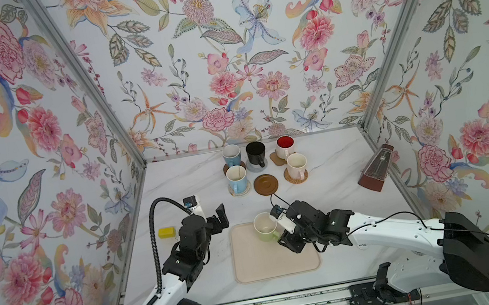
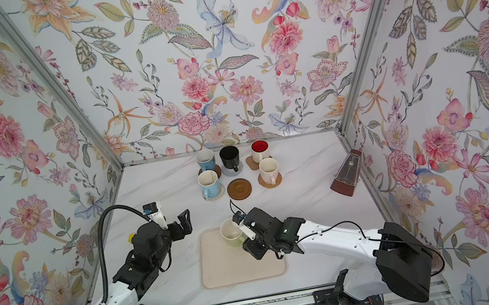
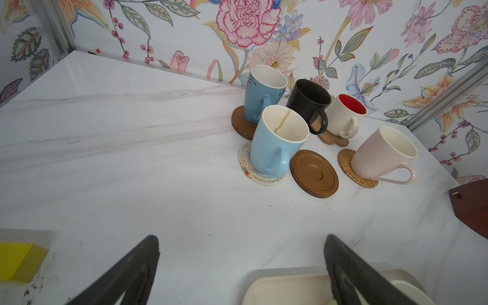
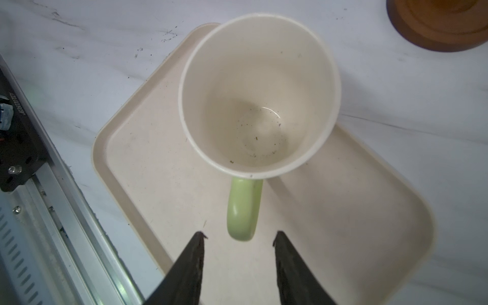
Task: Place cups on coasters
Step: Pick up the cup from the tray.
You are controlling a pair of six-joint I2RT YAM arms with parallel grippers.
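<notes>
Green cup (image 4: 258, 92), tray's (image 4: 343, 211) far edge: handle flanked by narrow, unclamped right gripper (image 4: 240, 233); left gripper (image 3: 240, 237) wide, empty. Next: handle to be clamped, cup moved to bare coaster (image 1: 265, 184).

The bare brown coaster (image 1: 266, 184) lies clear on top and at its near side; the nearer blue mug (image 1: 236, 178) and a pink mug (image 1: 297, 166) flank it, with a black mug (image 1: 256, 154) behind. The left tabletop (image 1: 191, 182) holds a yellow block.
</notes>
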